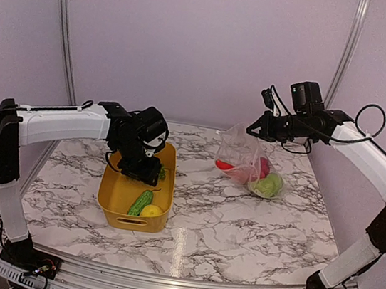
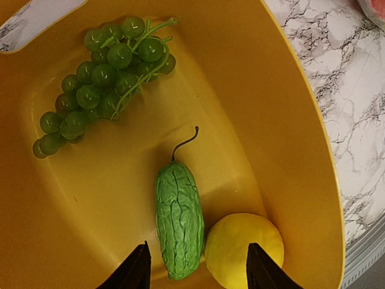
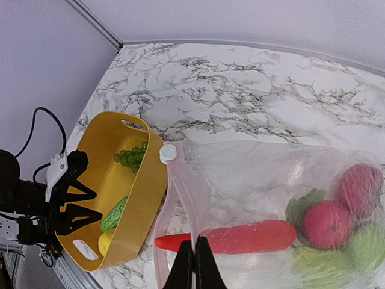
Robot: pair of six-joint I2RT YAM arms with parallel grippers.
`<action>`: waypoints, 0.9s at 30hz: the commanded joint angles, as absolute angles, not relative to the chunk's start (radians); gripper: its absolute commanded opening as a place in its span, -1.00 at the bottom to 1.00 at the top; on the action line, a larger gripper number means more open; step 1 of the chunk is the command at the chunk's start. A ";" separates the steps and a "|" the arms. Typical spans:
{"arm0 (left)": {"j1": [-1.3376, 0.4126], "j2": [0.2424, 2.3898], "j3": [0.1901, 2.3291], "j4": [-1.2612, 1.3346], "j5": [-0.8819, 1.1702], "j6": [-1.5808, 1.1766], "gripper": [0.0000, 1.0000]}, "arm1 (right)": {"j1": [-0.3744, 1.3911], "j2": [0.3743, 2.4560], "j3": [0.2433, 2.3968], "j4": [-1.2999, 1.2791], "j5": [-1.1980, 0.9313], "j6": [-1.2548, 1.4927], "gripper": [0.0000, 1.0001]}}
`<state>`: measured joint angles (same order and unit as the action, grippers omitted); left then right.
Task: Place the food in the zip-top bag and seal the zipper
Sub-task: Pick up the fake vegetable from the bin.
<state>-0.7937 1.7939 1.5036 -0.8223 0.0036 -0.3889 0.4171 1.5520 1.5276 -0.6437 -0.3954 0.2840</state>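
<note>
1. The left pincer [image 2: 198,268] is about half open and holds nothing. It hangs over the yellow bin [image 2: 289,120] on the left side of the table [image 1: 239,223].
2. Under it lie a bumpy green cucumber [image 2: 179,223] and a yellow lemon [image 2: 243,247], touching. Green grapes [image 2: 99,84] sit at the bin's far end.
3. The right pincer [image 3: 194,265] is pinched tight on the top edge of the zip-top bag [image 3: 258,180], near the table's far right corner.
4. Inside the bag are a long red carrot [image 3: 240,236], two red balls [image 3: 328,224] and leafy greens [image 3: 307,208].
</note>
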 commanded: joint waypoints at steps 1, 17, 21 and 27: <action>-0.796 1.866 1.546 -0.920 0.005 -0.429 0.10 | 0.425 1.548 1.539 -0.629 -0.413 0.287 -1.00; -0.798 2.049 1.593 -0.902 -0.035 -0.422 0.00 | 0.424 1.526 1.515 -0.627 -0.413 0.298 -1.00; -0.798 2.075 1.597 -0.889 -0.038 -0.422 -0.08 | 0.424 1.523 1.513 -0.626 -0.422 0.304 -1.00; -0.798 2.074 1.598 -0.883 -0.028 -0.413 -0.37 | 0.424 1.522 1.520 -0.637 -0.414 0.300 -1.00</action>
